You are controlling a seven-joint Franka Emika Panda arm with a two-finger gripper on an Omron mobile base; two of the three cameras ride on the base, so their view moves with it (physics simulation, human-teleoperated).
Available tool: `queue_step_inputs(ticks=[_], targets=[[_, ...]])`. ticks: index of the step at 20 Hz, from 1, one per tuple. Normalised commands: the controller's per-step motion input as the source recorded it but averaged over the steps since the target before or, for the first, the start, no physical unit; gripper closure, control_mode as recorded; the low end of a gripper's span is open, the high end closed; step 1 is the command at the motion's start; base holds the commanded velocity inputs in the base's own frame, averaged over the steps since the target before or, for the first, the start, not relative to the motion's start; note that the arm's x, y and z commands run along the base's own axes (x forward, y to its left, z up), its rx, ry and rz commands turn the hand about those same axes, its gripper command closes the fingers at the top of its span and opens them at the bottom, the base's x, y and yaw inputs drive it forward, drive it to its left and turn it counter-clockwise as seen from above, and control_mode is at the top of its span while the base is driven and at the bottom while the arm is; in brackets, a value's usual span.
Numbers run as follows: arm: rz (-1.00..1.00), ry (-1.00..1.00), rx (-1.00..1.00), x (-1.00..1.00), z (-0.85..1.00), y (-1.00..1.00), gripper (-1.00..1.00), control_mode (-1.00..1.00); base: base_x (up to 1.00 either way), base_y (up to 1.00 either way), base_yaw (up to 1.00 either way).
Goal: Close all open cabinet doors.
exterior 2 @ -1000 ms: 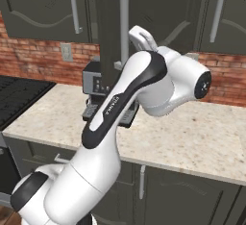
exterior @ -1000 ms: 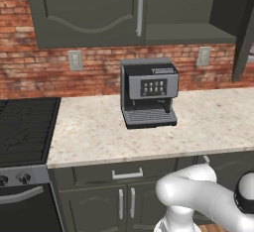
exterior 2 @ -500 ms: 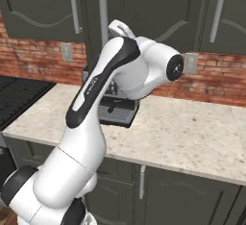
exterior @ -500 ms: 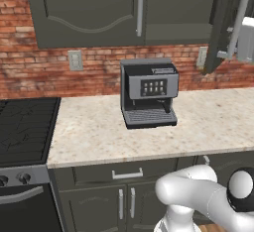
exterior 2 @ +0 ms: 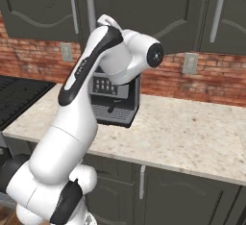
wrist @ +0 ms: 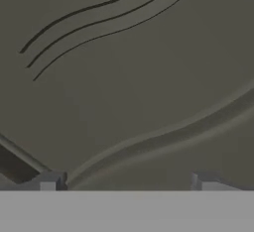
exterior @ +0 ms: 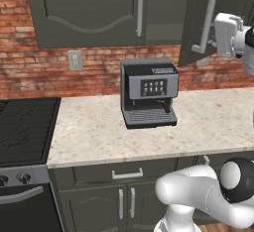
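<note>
One tall dark grey-green cabinet door [exterior: 196,23] hangs partly open above the counter's right side, its silver bar handle [exterior: 208,15] facing me. My gripper [exterior: 218,33] is against that door's right-hand face, at the handle's height. In the hand view the arched moulding of the door panel [wrist: 129,77] is very close, and the two fingertips [wrist: 49,181] stand wide apart with nothing between them, so the gripper [wrist: 126,184] is open. The neighbouring door [exterior: 89,8] to the left lies flush. In the right base view my arm [exterior 2: 96,70] covers the hand, and the doors [exterior 2: 168,12] on the right look shut.
A grey coffee machine [exterior: 149,92] stands on the speckled counter [exterior: 99,137] just below the open door. A black stove [exterior: 25,127] is at the left. The brick wall carries an outlet [exterior: 75,60]. Base cabinets and a drawer [exterior: 126,174] run under the counter.
The hand came into the left base view from the right and pushed left. The open door has swung from nearly edge-on toward the cabinet front.
</note>
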Motion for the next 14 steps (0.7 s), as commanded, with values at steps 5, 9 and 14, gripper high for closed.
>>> queue_step_inputs(ticks=[5,9,14], targets=[[0.00,0.01,0.00,0.55,0.01,0.24,-1.00,-1.00,0.00,0.00,0.00],[0.00,0.00,0.00,0.61,0.00,0.17,-1.00,-1.00,0.00,0.00,0.00],[-0.08,0.00,0.00,0.55,0.01,0.19,-1.00,-1.00,0.00,0.00,0.00]])
